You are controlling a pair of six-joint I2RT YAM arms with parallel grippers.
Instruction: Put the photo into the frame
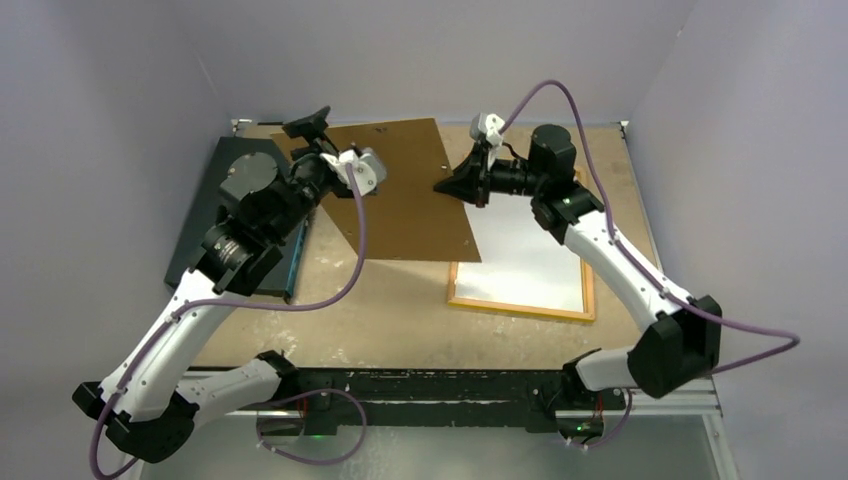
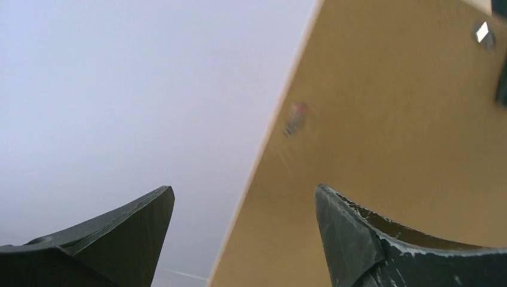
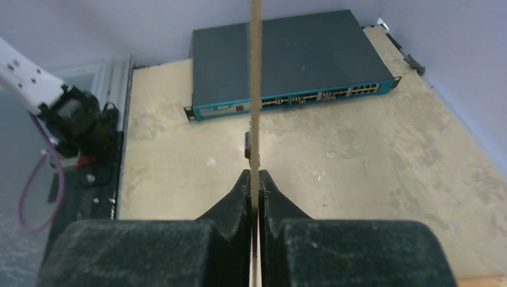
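The frame (image 1: 520, 309) lies flat at the right of the table, its orange border showing. A white sheet, the photo (image 1: 525, 258) with its white back up, sits inside it. A plain brown backing board (image 1: 400, 190) is held tilted above the table's middle. My right gripper (image 1: 462, 184) is shut on the board's right edge. In the right wrist view the board (image 3: 255, 89) runs edge-on between the closed fingers of that gripper (image 3: 255, 177). My left gripper (image 1: 306, 140) is open at the board's left corner. In the left wrist view the board's edge (image 2: 388, 149) passes between the spread fingers of this gripper (image 2: 245, 197).
A dark flat slab with a blue front strip (image 1: 215, 215) lies at the left under the left arm; it also shows as the slab (image 3: 287, 60) in the right wrist view. Grey walls close in the table's far and side edges. A metal rail (image 1: 450, 385) runs along the near edge.
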